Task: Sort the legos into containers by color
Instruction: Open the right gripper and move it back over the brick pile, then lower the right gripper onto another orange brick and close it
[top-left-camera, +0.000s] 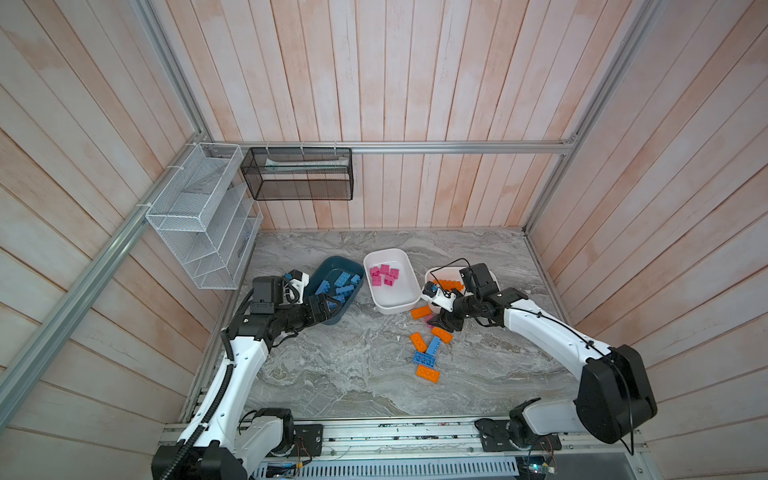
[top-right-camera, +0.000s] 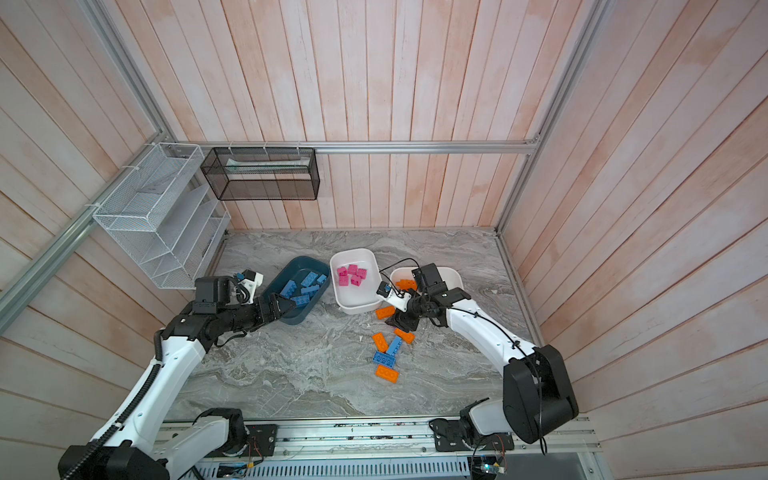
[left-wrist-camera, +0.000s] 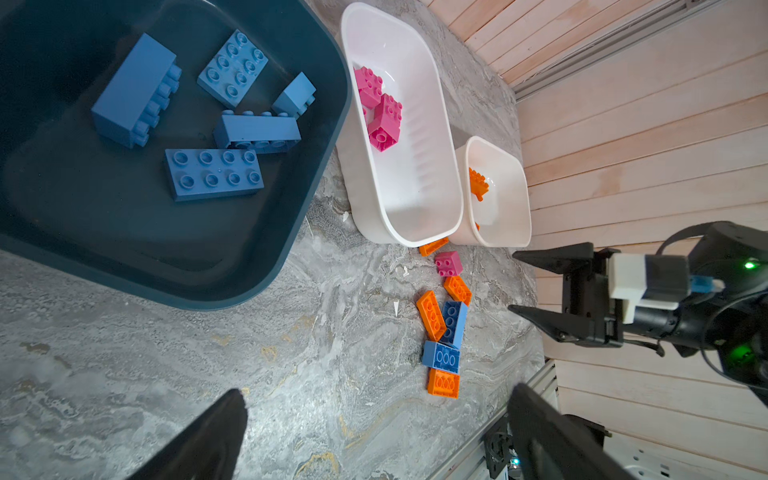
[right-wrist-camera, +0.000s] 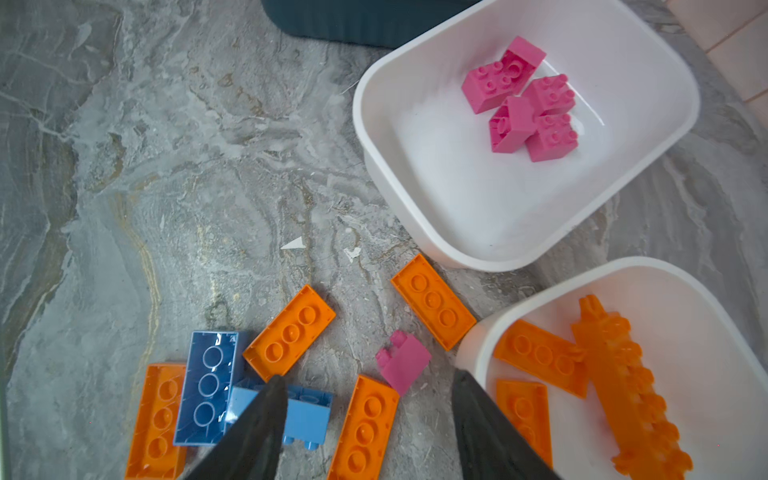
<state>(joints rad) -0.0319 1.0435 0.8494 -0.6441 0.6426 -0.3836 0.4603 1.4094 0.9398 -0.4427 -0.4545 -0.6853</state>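
Observation:
The dark teal container (top-left-camera: 328, 262) holds several blue legos (left-wrist-camera: 214, 174). A white container (top-left-camera: 395, 297) beside it holds several pink legos (top-left-camera: 384, 275). Another white container (right-wrist-camera: 685, 316) holds orange legos and the long orange bar (right-wrist-camera: 627, 382). On the table lie loose legos: several orange (top-left-camera: 428, 374), two blue (top-left-camera: 424, 359) and one pink (right-wrist-camera: 405, 361). My right gripper (right-wrist-camera: 368, 380) hangs open and empty just above these, over an orange brick (right-wrist-camera: 365, 428). My left gripper (left-wrist-camera: 376, 392) is wide open and empty at the teal container's near end (top-left-camera: 332, 301).
A white wire-mesh rack (top-left-camera: 199, 220) and a black mesh basket (top-left-camera: 297, 173) hang on the back left walls. Wooden slat walls close in three sides. An aluminium rail (top-left-camera: 395, 432) runs along the table's front edge.

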